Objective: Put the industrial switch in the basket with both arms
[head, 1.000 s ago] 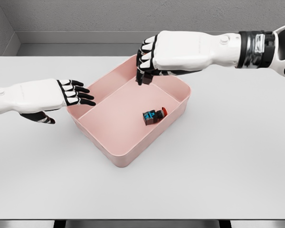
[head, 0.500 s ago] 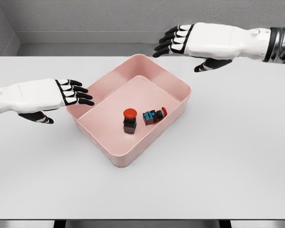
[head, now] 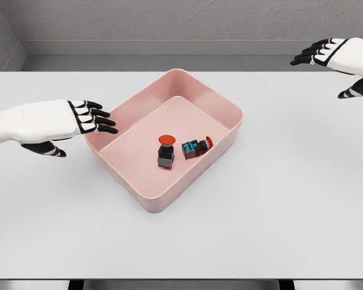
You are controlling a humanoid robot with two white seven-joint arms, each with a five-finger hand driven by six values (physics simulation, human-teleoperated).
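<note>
1. As seen from the head view, two switches lie inside the basket [head: 227, 112]: an upright switch [head: 166, 150] and a tipped switch [head: 196, 147] just beside it.
2. Nothing is held: the left hand [head: 78, 121] is spread beside the rim, and the right hand [head: 342, 60] is spread, well apart.
3. Placement is judged done.

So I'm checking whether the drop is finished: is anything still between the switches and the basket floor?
Nothing visible. Both switches already lie inside the pink basket: one upright with its red button up, the other tipped on its side next to it. The left hand and right hand are open and hold nothing.
</note>
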